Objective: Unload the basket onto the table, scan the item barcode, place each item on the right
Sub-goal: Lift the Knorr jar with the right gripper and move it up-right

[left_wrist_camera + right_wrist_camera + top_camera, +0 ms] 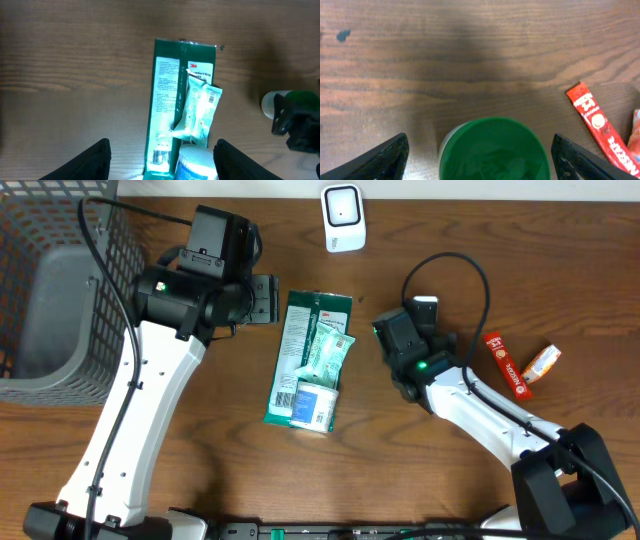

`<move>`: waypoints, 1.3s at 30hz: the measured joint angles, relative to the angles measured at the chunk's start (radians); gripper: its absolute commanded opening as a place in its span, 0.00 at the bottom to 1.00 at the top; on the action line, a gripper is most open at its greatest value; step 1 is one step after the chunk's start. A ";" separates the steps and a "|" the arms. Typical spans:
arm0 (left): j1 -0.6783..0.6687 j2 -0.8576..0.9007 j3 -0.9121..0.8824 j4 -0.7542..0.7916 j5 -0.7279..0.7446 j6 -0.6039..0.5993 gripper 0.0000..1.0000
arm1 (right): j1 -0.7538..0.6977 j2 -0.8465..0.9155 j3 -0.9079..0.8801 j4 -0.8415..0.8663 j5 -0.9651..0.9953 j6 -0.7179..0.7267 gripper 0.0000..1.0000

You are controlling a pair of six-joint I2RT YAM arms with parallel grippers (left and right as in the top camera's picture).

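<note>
The left gripper (162, 150) stands open beside the green 3M package (167, 90) (a pale sachet (200, 112) lies on it); the right gripper (480, 160) gapes around a green round container (492, 145), not touching.

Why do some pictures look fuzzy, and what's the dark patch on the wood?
Right wrist: the green object, close to the lens, is soft; a shadow darkens the table beyond it. Left wrist: packet sharp, right edge blurred. Overhead: crisp throughout.

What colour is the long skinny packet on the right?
Red, with white writing. The packet shows best in the right wrist view.
</note>
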 measured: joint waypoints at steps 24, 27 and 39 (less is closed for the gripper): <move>0.000 0.000 0.000 0.013 0.000 0.000 0.68 | -0.411 -0.197 0.652 -0.861 -0.678 -0.190 0.99; 0.000 0.000 0.000 0.013 -0.005 0.000 0.68 | -0.441 -0.149 0.660 -0.946 -0.732 -0.193 0.99; 0.139 0.000 0.000 0.010 -0.148 -0.092 0.68 | -0.384 0.174 0.657 -0.981 -0.784 -0.198 0.93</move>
